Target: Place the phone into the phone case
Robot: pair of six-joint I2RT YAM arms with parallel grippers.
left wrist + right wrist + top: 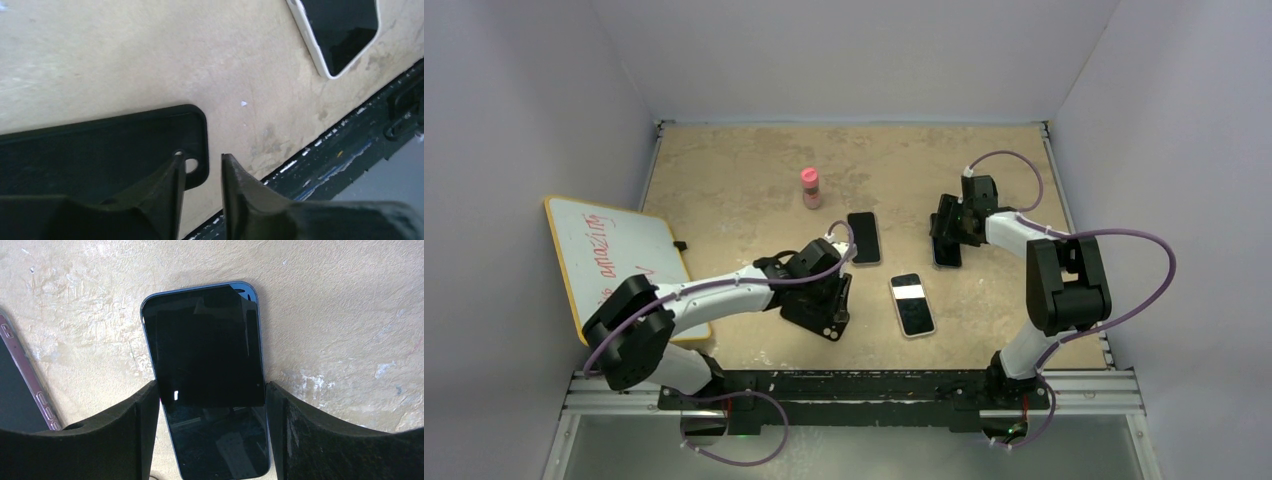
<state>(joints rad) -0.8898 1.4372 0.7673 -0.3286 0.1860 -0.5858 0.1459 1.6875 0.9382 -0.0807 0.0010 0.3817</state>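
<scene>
A dark blue phone (pixel 205 355) lies screen up on the tan table, and also shows in the top view (pixel 946 252). My right gripper (pixel 212 385) straddles it, with its fingers against both long edges; it sits at the right middle of the top view (pixel 946 238). A black phone case (pixel 100 150) lies flat near the table's front edge and is partly hidden under my left arm in the top view. My left gripper (pixel 202 156) (pixel 832 322) stands at the case's corner. One finger is over the case by its round hole and the other is outside the rim. The jaws are narrowly open.
A white phone (pixel 912 305) (pixel 340 30) lies between the arms. A black phone with a maroon edge (pixel 864 238) (pixel 20 385) lies behind my left gripper. A pink bottle (pixel 810 187) stands further back. A whiteboard (pixel 614 255) lies at the left. The black front rail (pixel 350 145) runs close by.
</scene>
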